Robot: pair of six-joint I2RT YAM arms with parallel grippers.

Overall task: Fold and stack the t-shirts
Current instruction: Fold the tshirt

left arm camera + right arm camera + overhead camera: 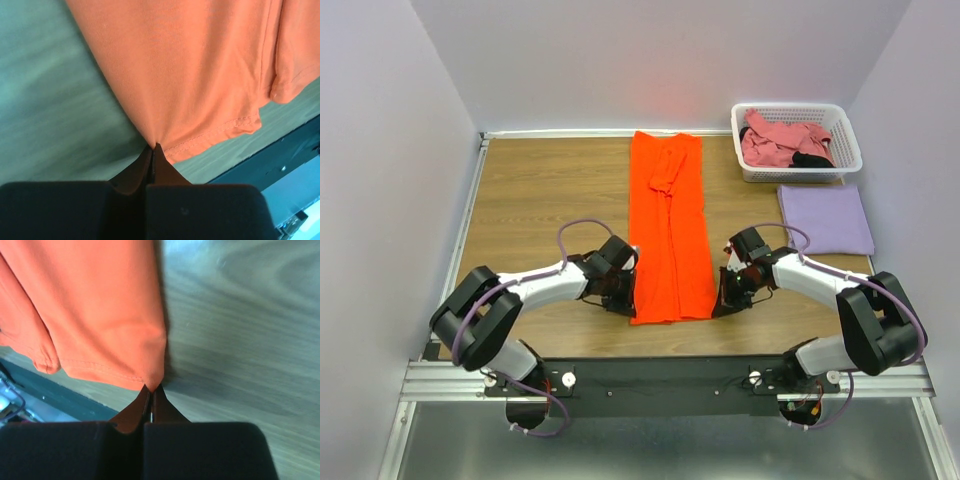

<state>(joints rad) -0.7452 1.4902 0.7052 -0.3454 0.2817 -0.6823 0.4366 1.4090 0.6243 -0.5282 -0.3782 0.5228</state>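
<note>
The bright orange t-shirt (667, 228) lies as a long narrow strip down the middle of the table, folded lengthwise. My left gripper (626, 303) is shut on its near left corner, which shows in the left wrist view (200, 75). My right gripper (721, 303) is shut on its near right corner, which shows in the right wrist view (100, 315). The pale lavender t-shirt (825, 218) lies folded flat at the right. The dusty pink t-shirt (782, 141) and a bit of black cloth (812, 160) lie crumpled in the basket.
A white lattice basket (797, 108) stands at the back right corner. Pale walls close in the table on three sides. The black rail with the arm bases (660, 380) runs along the near edge.
</note>
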